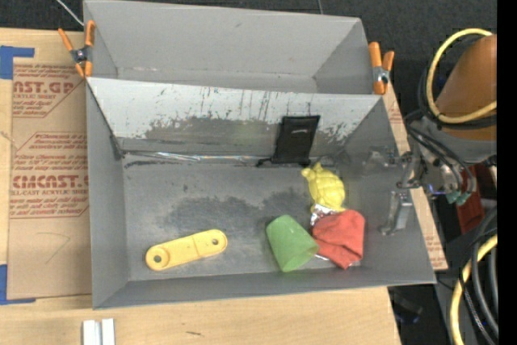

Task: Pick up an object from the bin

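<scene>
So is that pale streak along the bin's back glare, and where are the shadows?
Camera view: probably glare, the bare metal bin catching light there; only faint, soft shadows hug the green cup and yellow bar, so lighting looks diffuse.

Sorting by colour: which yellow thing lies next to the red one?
The knobbly yellow toy, just behind the red lump; the flat yellow bar lies apart, far to the left.
</scene>
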Controlling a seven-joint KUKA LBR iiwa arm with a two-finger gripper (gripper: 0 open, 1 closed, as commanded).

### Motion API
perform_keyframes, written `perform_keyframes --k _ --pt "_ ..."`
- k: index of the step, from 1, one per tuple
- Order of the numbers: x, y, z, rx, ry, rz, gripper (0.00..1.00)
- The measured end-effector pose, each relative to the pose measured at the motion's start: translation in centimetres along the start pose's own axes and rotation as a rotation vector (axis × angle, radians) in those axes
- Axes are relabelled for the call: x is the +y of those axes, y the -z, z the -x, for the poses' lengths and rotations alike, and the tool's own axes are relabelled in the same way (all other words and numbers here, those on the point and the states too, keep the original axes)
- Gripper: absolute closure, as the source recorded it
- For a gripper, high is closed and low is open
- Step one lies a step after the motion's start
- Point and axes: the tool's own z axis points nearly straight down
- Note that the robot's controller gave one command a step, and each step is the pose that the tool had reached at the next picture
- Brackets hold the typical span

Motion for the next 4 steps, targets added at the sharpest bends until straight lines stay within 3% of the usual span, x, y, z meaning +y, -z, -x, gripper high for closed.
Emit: perform_keyframes --k 1,2,3,4 --pt "0.1 0.4 0.2 -0.008 0.002 -0.002 1.0" --pt "0.1 0.4 0.2 -0.008 0.002 -0.002 0.0" --pt "0.1 0.4 0.2 -0.008 0.002 -0.002 0.0" --pt "5.4 -5.9 -0.1 -0.011 0.13 -0.003 0.0"
